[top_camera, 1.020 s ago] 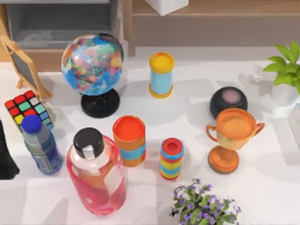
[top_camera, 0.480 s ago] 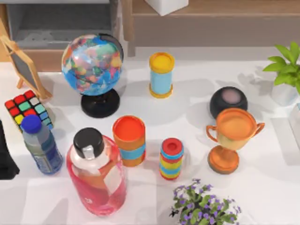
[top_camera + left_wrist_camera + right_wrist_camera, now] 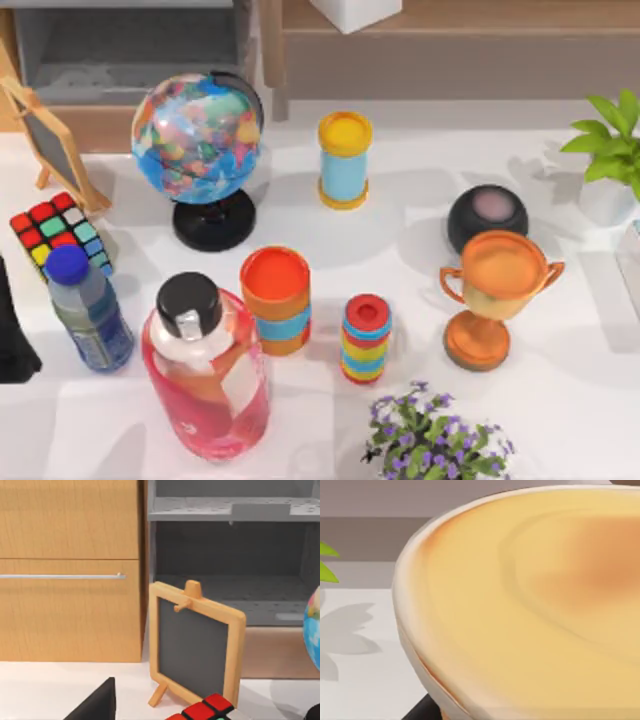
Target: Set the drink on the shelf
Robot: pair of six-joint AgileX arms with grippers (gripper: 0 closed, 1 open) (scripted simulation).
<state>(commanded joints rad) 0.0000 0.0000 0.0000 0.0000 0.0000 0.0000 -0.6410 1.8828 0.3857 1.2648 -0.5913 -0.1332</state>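
The shelf [image 3: 450,45] spans the far edge, its upper boards cut off. The drink [image 3: 85,310], a blue-capped bottle, stands near-left on the table [image 3: 560,400], close beside the bigger red bottle [image 3: 205,375] and cube [image 3: 55,230]; reaching in, I judge I could topple either. Whether my left claw is released or clenched, I cannot tell.
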